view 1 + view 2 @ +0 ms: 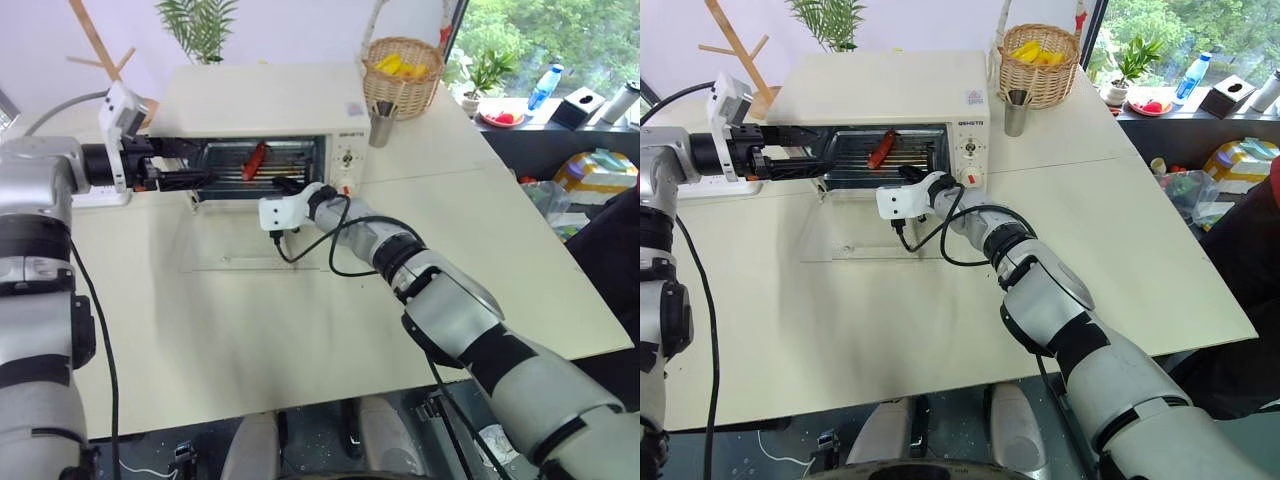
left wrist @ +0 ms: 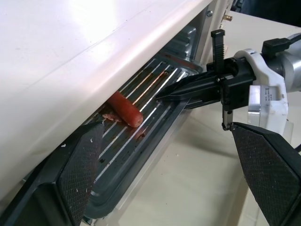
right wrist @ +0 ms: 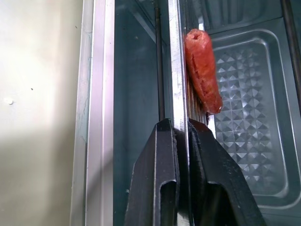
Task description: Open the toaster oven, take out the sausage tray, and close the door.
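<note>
The cream-white toaster oven (image 1: 270, 100) stands at the back of the table. Its glass door (image 1: 240, 245) lies folded down flat on the tabletop. Inside, a red sausage (image 2: 124, 109) rests on the metal sausage tray (image 2: 136, 155), whose front rim shows at the opening. My right gripper (image 3: 181, 125) reaches level into the opening and is shut on that front rim, just below the sausage (image 3: 202, 70). At the left side of the opening my left gripper (image 1: 193, 163) hangs open with nothing between its fingers, apart from the tray.
A wicker basket (image 1: 402, 70) with yellow items and a metal cup (image 1: 382, 125) stand right of the oven. A white power strip (image 1: 100, 195) lies to the oven's left. Bare tabletop stretches in front of the lowered door.
</note>
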